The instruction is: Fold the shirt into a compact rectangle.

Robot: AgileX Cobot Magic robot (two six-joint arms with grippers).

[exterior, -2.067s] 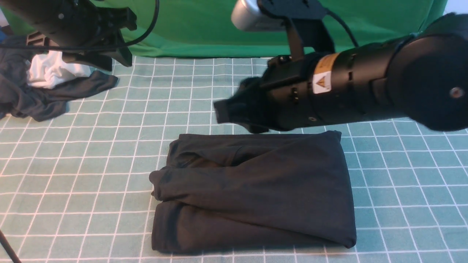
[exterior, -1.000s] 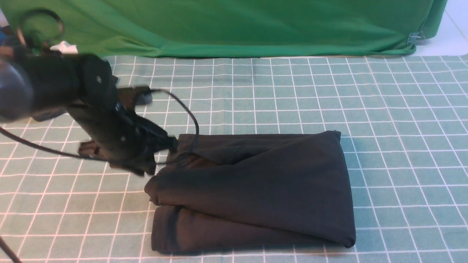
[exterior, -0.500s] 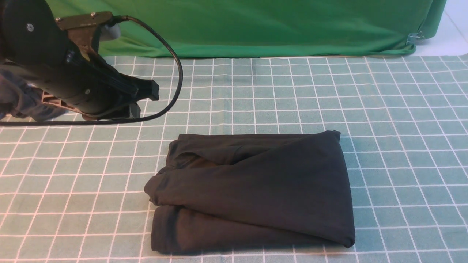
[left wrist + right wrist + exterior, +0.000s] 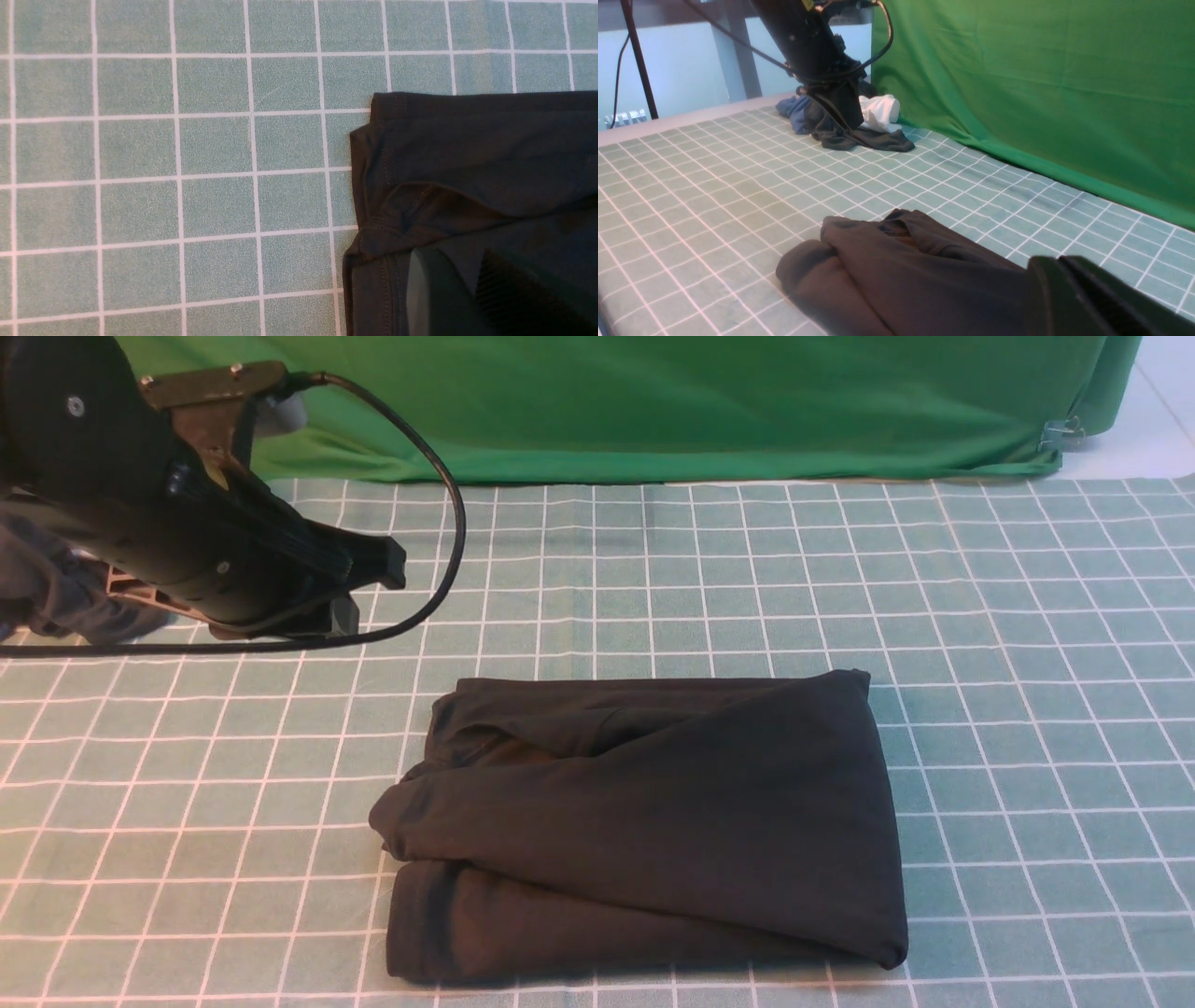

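Observation:
The black shirt (image 4: 653,821) lies folded into a rough rectangle on the checked teal cloth, with loose layers showing at its left end. No print or label shows. My left gripper (image 4: 369,590) hovers above the table, back and left of the shirt, open by a narrow gap and holding nothing. The left wrist view looks down on the shirt's (image 4: 467,154) left end past that gripper (image 4: 455,256). My right gripper (image 4: 1057,261) is out of the front view. In the right wrist view it is shut and empty, off the right end of the shirt (image 4: 901,270).
A dark grey garment (image 4: 859,137) bunched with a white cloth (image 4: 878,112) lies at the far left, behind the left arm. A green backdrop (image 4: 653,401) hangs along the table's far edge. The left arm's cable (image 4: 448,551) loops out to its right.
The left gripper rose from the shirt's left end, up and back to the left, then held still. The right arm, over the shirt two seconds ago, has left the front view.

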